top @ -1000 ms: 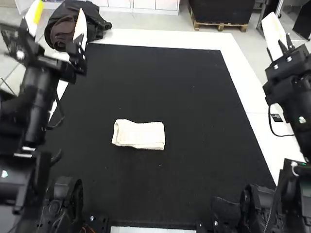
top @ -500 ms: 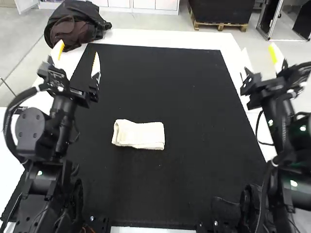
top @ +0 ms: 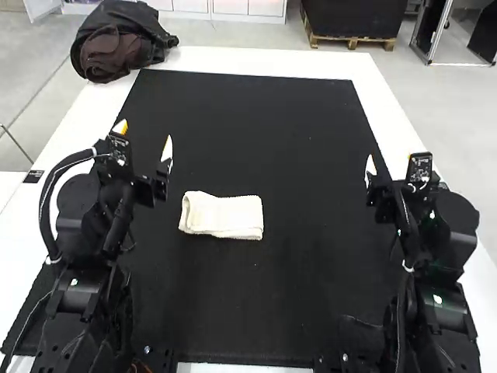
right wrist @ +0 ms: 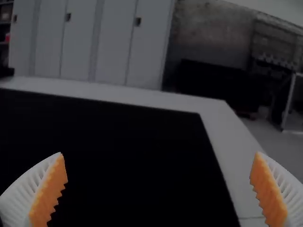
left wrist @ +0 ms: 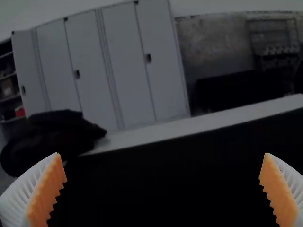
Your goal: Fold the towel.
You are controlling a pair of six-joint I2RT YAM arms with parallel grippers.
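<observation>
High view: the white towel (top: 223, 215) lies folded on the black mat (top: 248, 124), near the spread fingers of the left gripper (top: 146, 136) but untouched by them, and well apart from the right gripper (top: 390, 159), likewise spread. Left wrist view: ribbed fingers wide apart, orange pads (left wrist: 47, 194) facing. Right wrist view: fingers wide apart, orange pads (right wrist: 49, 191) facing.
</observation>
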